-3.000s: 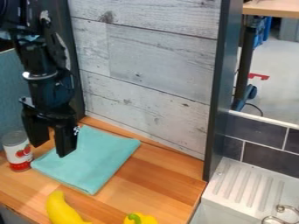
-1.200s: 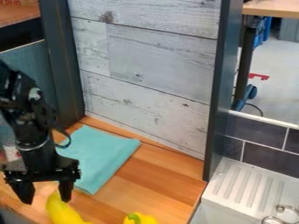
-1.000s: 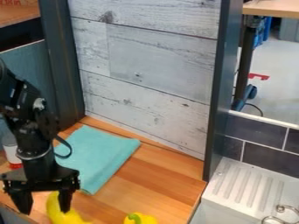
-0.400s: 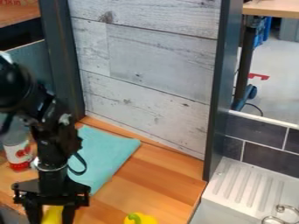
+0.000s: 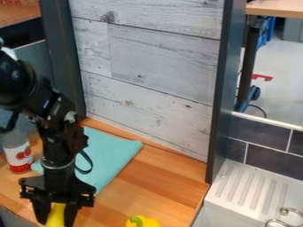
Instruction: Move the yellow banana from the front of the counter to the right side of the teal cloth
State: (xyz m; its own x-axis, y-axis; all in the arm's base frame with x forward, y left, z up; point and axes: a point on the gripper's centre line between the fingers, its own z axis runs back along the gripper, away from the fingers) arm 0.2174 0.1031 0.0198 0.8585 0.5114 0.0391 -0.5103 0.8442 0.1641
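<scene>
at the lower left of the view, the gripper [image 5: 56, 219] hangs down over the surface [image 5: 151, 181], near its front edge. the one black arm [image 5: 53, 113] comes in from the left edge, bulky and rounded at the top, then slants down and to the right to the wrist. from there the last part points almost straight down, with a pale ring around it. the two fingers [image 5: 40, 213] point downward and are only partly open, apart by about the width of the one banana [image 5: 56, 214], which they have hold of. its yellow upper part sits between them; its lower part runs out at the bottom of the view.

counted out, there is one can [image 5: 19, 157], one cloth [image 5: 115, 153] and one pepper [image 5: 147, 223] besides. the can, pale with red on its label, stands upright at the left, just beside the cloth. the cloth is teal and lies flat behind the fingers, partly hidden by the arm. the pepper, yellow with a green stem, is at the bottom edge, to the right of the banana and well apart from it. behind stands one wood-plank panel [image 5: 160, 62] between two dark posts [image 5: 219, 93], and one white sink [image 5: 242, 190] with a ribbed drainboard sits to the right.
</scene>
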